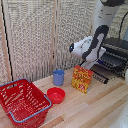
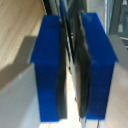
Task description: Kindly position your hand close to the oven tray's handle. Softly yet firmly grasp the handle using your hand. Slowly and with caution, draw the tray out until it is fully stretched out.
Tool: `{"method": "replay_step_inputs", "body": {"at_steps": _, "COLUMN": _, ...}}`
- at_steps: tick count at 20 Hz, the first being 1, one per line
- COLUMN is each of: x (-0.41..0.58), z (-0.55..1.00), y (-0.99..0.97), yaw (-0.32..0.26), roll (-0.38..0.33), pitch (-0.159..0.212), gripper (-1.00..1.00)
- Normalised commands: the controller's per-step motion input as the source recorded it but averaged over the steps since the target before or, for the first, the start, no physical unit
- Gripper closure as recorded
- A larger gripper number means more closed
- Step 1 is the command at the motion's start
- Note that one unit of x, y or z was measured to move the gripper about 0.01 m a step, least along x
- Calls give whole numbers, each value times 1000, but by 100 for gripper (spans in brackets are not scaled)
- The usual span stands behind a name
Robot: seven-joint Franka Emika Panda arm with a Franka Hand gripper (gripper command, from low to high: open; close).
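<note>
The oven (image 1: pixel 117 47) stands at the exterior view's right edge. Its tray (image 1: pixel 111 63), a dark wire rack, sticks out of the front over the table. The handle (image 1: pixel 101 77) is the dark bar along the rack's front edge. My white arm bends down to that edge, and the hand (image 1: pixel 91 66) is partly hidden behind an orange box. In the wrist view the two blue fingers (image 2: pixel 49 70) stand nearly together, with only a thin dark strip between their black pads. The gripper (image 2: pixel 71 65) looks shut on the handle, though the bar itself is blurred there.
An orange box (image 1: pixel 82 79) stands on the wooden table just in front of the hand. A blue cup (image 1: pixel 59 77), a red bowl (image 1: pixel 56 95) and a red mesh basket (image 1: pixel 22 102) lie towards the exterior view's left. A slatted screen closes the back.
</note>
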Motion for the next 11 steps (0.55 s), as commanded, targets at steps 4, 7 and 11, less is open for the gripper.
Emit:
{"method": "replay_step_inputs", "body": {"at_steps": 4, "x": 12, "z": 4, "y": 14, "yaw": 22, "roll": -6, "pitch": 5, "gripper": -100}}
{"method": "replay_step_inputs", "body": {"at_steps": 7, "x": -24, "z": 10, "y": -8, "yaw": 46, "roll": -1, "pitch": 0, "gripper": -100}}
{"method": "replay_step_inputs", "body": {"at_steps": 11, "x": 0, "z": 152, "y": -39, "yaw": 7, "roll": 52, "pitch": 0, "gripper": -100}}
